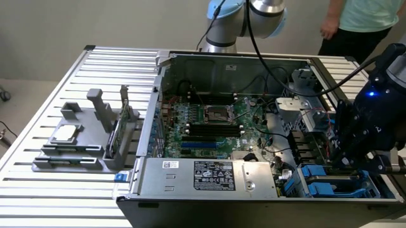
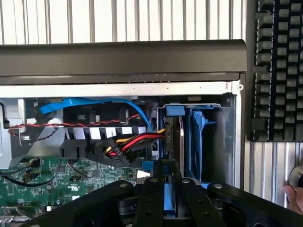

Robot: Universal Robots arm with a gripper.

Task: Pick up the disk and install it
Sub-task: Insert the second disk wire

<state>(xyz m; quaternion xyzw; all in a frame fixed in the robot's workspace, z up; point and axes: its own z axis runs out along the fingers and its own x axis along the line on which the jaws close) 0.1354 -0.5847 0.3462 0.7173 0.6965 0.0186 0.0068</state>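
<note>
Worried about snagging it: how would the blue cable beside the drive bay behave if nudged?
The blue cable looks thin and flat and arches loosely, so it would probably bend aside easily and weigh little. It runs down beside the red and yellow wires, so it is likely tethered and may spring back.

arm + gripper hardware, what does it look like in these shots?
Arm: silver tube links, light-blue joint caps, black cable draped along it. Gripper: bulky black body with a lit blue LED; the wrist view shows black bolted linkage fingers.
</note>
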